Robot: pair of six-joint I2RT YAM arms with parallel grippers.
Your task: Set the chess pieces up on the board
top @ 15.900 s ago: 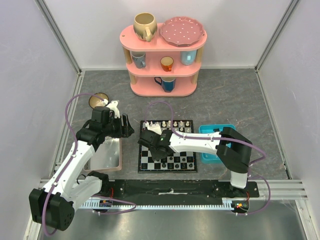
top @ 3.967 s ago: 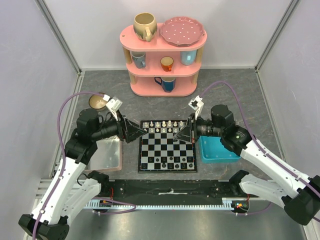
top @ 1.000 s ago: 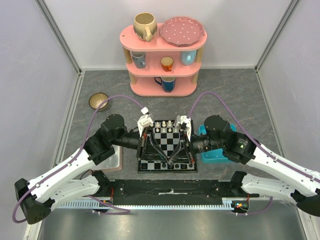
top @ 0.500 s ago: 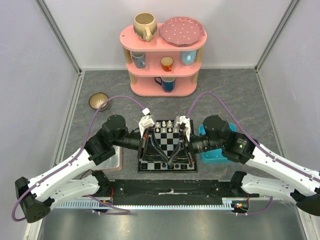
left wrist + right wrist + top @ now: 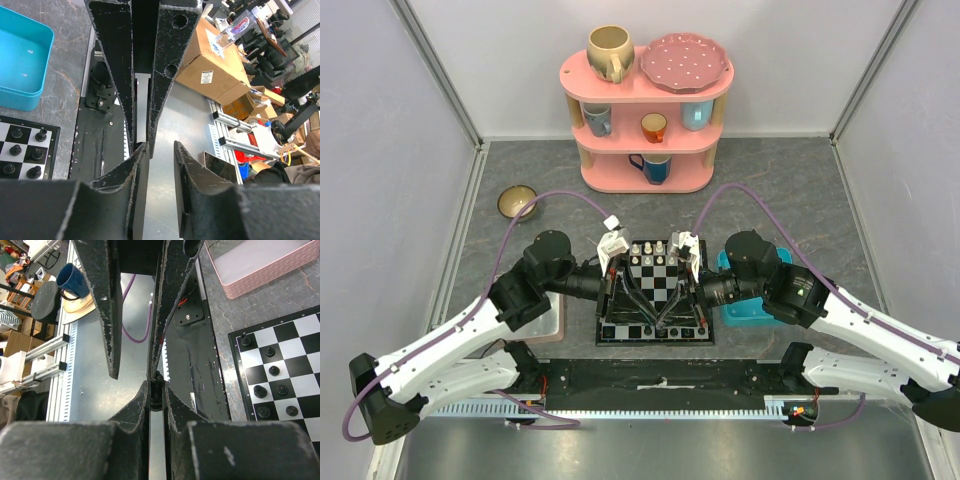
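From overhead I had both arms reaching in over the board [image 5: 658,278], wrists at its 9 and 3 o'clock edges, fingers meeting nose to nose towards the 6 o'clock side. My right gripper [image 5: 156,387] was clamped on a small black chess piece [image 5: 157,377]. The left gripper [image 5: 160,150] faced it with its jaws apart, one finger close by the piece; I could not tell whether it touched.

White pieces [image 5: 650,247] lined the 12 o'clock row and other black pieces [image 5: 272,371] stood near 6 o'clock. The arms covered much of the blue tray [image 5: 20,97] at 3 o'clock and the pink-rimmed tray [image 5: 270,273] at 9 o'clock. A pink shelf [image 5: 645,182] with mugs stood at 12 o'clock and a small bowl [image 5: 517,202] at 10 o'clock, both well apart from the board.
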